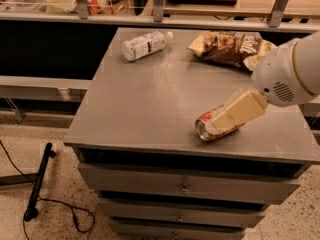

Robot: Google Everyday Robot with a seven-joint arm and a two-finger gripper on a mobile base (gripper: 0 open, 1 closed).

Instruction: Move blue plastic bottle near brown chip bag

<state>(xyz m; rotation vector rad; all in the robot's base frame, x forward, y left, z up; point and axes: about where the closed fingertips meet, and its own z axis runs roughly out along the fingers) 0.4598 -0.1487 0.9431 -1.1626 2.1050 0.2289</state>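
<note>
The blue plastic bottle lies on its side at the back left of the grey cabinet top, white cap pointing right. The brown chip bag lies at the back right, a short gap to the right of the bottle. My gripper reaches in from the right at the end of the white arm; its cream-coloured finger hangs over the red soda can, well in front of and to the right of the bottle.
A red soda can lies on its side near the front right of the cabinet top, partly covered by the gripper. Drawers sit below the top. A black stand and cable lie on the floor at the left. A counter runs behind.
</note>
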